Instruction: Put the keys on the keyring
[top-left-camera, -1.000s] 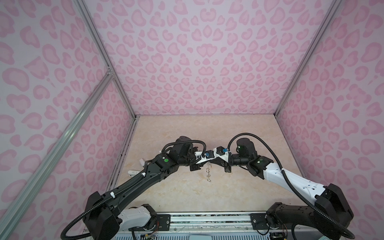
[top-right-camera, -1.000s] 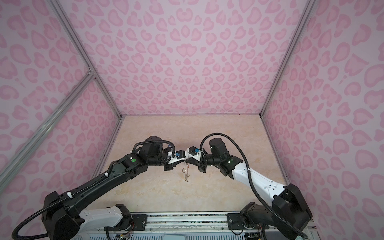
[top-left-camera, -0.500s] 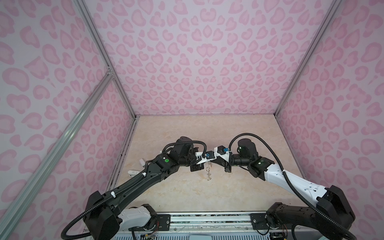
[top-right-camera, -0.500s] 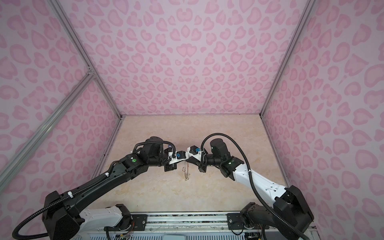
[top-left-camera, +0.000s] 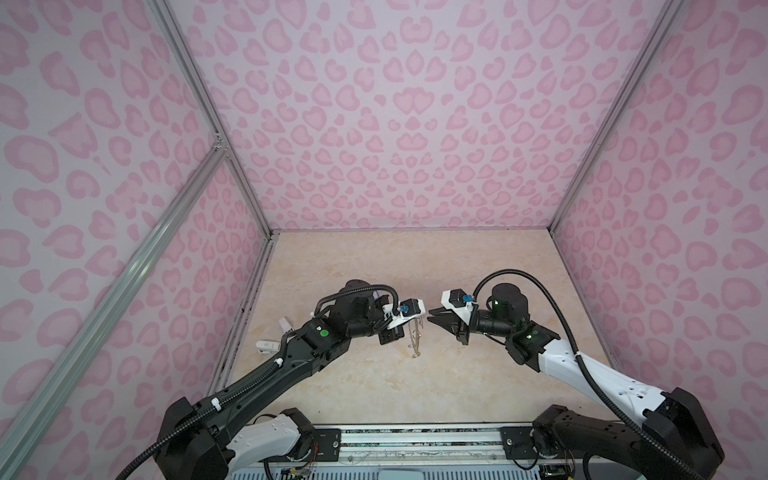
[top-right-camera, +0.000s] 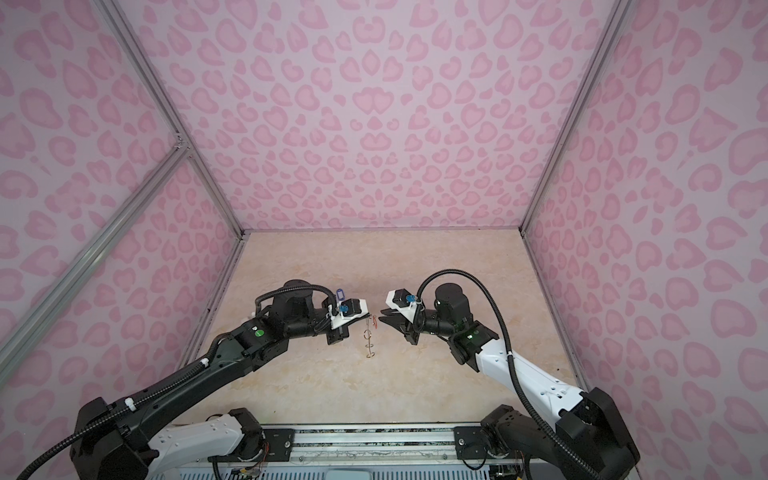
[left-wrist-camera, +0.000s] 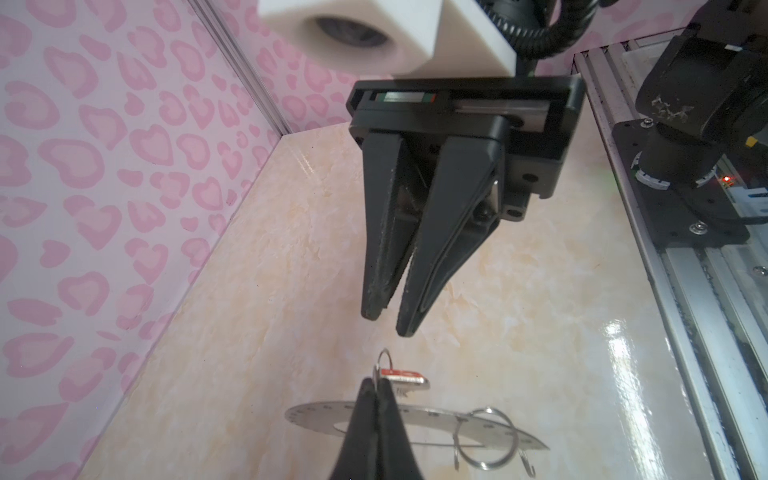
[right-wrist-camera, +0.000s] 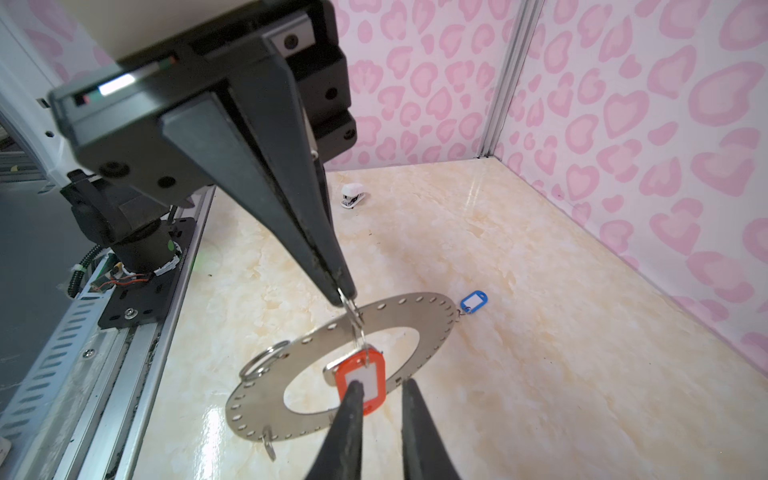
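Above the table (top-left-camera: 374, 395) centre, the left gripper (right-wrist-camera: 343, 293) was clamped shut on the split ring of the orange-red tagged key set (right-wrist-camera: 363, 380), with the keyring (right-wrist-camera: 415, 316) hung edge-down beneath it. Just beside it, the right gripper (left-wrist-camera: 390, 321) was positioned slightly parted, with nothing between its 2 fingers.

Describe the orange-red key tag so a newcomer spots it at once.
Above the table, the left gripper pinches a small split ring, and the grey keyring hangs below it. The orange-red tag dangles across the keyring's open centre. The only other tag is blue, outside the keyring's rim.
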